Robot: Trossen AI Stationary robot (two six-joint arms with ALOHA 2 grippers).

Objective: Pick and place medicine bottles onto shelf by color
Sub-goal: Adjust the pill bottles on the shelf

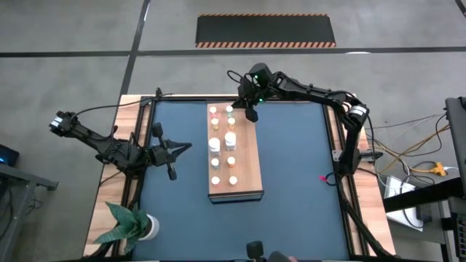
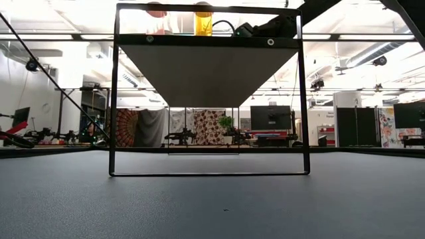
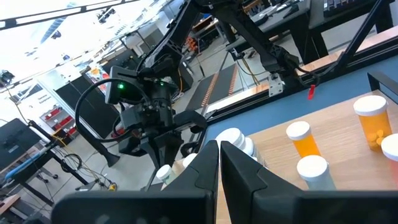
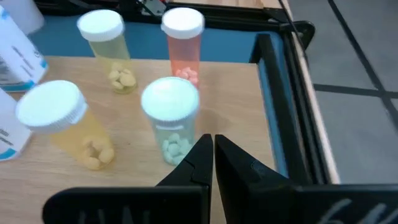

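High view shows the small white-capped medicine bottles (image 1: 223, 143) standing in two rows on the long light-brown wooden shelf (image 1: 247, 167), apparently sorted, so the right gripper (image 1: 252, 115) hovers pinched empty at its far end while the left gripper (image 1: 170, 173) waits, also pinched empty, beside it.

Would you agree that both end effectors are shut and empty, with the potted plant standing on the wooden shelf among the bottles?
Not quite: the potted plant stands at the table's near left corner, off the shelf, as the high view shows. The rest holds.
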